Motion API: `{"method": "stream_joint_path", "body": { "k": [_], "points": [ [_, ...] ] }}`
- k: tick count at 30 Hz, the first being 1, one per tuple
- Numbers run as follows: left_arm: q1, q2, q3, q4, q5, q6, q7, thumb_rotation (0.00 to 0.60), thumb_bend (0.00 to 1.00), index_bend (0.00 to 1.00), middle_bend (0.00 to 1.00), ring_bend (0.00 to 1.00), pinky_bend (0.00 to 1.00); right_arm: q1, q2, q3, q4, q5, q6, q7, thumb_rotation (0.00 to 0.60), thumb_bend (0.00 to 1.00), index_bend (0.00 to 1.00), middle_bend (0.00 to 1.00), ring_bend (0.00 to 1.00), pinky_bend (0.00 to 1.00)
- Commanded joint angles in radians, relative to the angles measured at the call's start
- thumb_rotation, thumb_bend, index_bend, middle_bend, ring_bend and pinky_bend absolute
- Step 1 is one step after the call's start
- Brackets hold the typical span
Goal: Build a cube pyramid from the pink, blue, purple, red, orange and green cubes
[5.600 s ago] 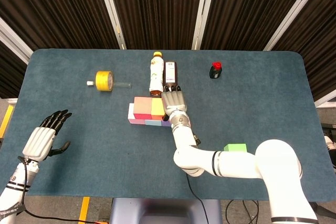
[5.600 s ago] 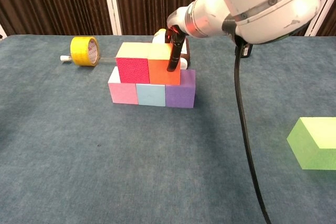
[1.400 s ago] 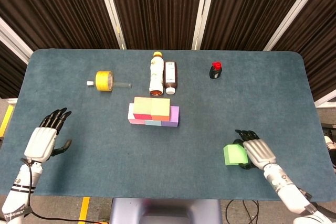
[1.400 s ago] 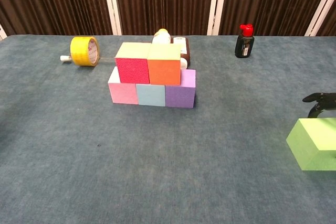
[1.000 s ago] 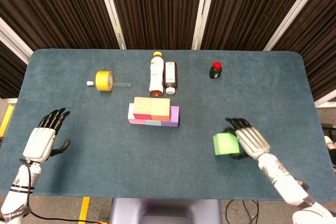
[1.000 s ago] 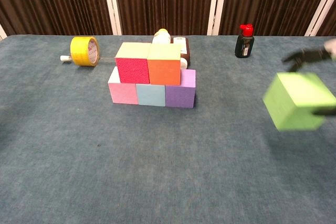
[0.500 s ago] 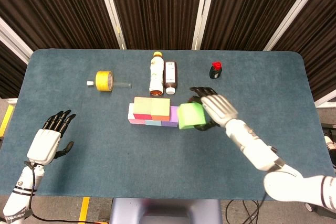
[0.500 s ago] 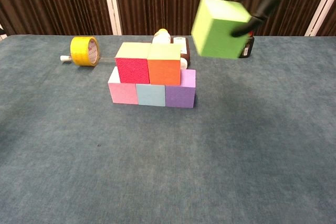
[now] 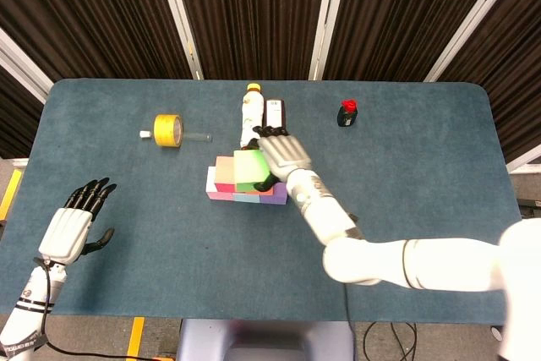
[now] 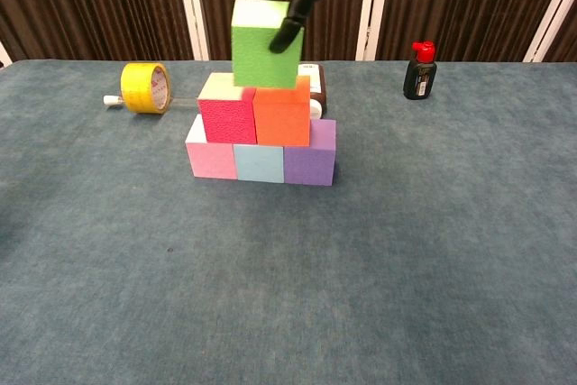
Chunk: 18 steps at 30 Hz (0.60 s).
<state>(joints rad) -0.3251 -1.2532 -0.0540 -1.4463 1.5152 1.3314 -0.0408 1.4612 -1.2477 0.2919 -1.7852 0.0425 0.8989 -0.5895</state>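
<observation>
My right hand grips the green cube and holds it over the seam between the red cube and the orange cube; whether it touches them is unclear. Those two sit on a bottom row of pink cube, blue cube and purple cube. In the head view the green cube covers most of the orange cube. My left hand hovers open at the table's near left, far from the cubes.
Behind the stack lie a pale bottle and a brown bottle. A yellow tape roll with a white stick sits at the back left. A small black bottle with a red cap stands at the back right.
My right hand picked the green cube off the table at the near right, lifted it and swung it left to above the red and orange cubes. The left hand barely moved.
</observation>
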Motion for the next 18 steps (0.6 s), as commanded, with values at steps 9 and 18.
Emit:
{"method": "stream_joint_path", "body": {
  "k": [9,18],
  "points": [
    [0.013,-0.019,0.005,0.046,-0.008,0.003,-0.063,0.6,0.35,0.09,0.02,0.0,0.13,0.093,-0.106,0.019,0.14,0.154,0.048,-0.129,0.6,0.32,0.49,0.16,0.01,0.14],
    [0.014,-0.02,0.004,0.045,-0.008,0.003,-0.068,0.6,0.35,0.09,0.01,0.0,0.13,0.089,-0.131,0.035,0.161,0.173,0.061,-0.157,0.6,0.32,0.48,0.16,0.01,0.14]
  ]
}}
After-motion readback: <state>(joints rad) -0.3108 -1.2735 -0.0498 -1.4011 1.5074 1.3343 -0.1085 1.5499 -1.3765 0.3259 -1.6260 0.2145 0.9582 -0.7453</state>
